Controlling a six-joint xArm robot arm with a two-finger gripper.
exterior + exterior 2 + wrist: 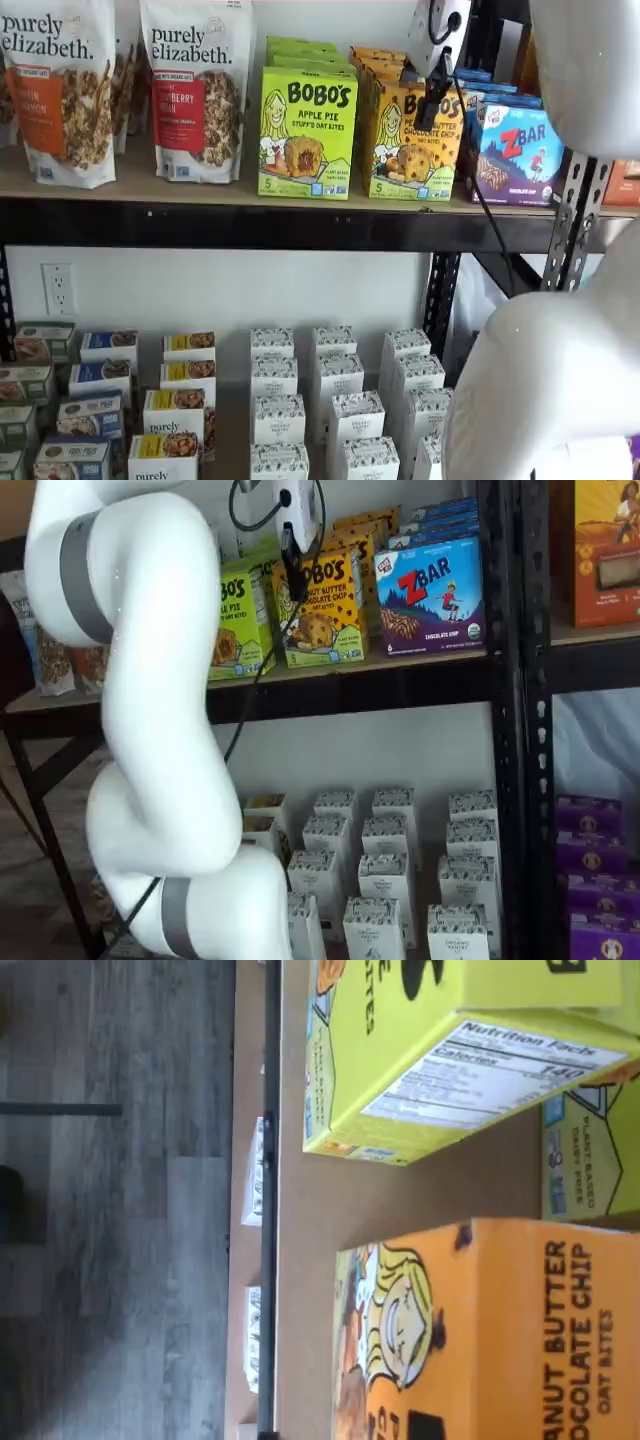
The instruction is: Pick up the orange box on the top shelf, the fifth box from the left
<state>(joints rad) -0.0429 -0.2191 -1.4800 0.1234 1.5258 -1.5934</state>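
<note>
Since the orange box (pixel 408 145) stands upright at the front edge of the top shelf (pixel 200 190), between the green carton (pixel 307 133) and ZBar box (pixel 522 152), it's reachable head-on. Gripper (pixel 427 108) hangs in front of its face, apparently lining up; fingers show side-on, so can't tell their spread.

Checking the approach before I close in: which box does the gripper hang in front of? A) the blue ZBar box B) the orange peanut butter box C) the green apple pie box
B: in both shelf views the gripper hangs in front of the orange box, with the green box and the blue box on either side.
</note>
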